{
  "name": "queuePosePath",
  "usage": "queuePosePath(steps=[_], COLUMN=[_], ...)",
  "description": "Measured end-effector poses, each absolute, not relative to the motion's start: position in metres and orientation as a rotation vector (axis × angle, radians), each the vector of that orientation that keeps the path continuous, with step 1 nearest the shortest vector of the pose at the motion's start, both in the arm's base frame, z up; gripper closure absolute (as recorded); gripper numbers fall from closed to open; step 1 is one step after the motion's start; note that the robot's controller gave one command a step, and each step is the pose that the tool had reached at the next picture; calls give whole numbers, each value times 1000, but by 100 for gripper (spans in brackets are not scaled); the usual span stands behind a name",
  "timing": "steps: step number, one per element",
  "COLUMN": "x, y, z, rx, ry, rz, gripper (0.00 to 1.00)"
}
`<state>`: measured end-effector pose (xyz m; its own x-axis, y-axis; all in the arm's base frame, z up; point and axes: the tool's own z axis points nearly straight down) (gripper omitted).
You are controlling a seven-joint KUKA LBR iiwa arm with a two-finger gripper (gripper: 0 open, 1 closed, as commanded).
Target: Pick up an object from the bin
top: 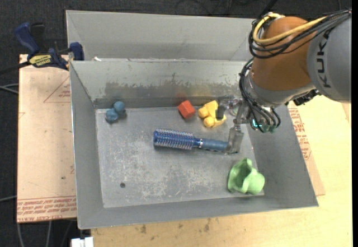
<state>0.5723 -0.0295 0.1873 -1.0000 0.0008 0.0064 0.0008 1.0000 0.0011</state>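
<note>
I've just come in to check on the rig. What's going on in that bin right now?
A KUKA arm reaches in from the right, with its gripper down at the handle end of a blue hairbrush that lies flat in the middle of the grey bin. Whether it has hold of the brush cannot be told. A yellow toy and an orange block lie by the back wall, a green lump lies near the front, and a small blue thing lies far left.
</note>
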Motion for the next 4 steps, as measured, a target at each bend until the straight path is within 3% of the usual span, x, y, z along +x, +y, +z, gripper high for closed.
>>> queuePosePath(steps=[1, 2, 3, 4], x=[585, 605, 618, 614], y=[44, 49, 49, 46], z=[66, 101, 100, 69], rx=[276, 520, 102, -92], ry=[-3125, -3105, -3143, -3140], rz=[-5, -1, -2, -2], gripper=[0, 0, 0, 0])
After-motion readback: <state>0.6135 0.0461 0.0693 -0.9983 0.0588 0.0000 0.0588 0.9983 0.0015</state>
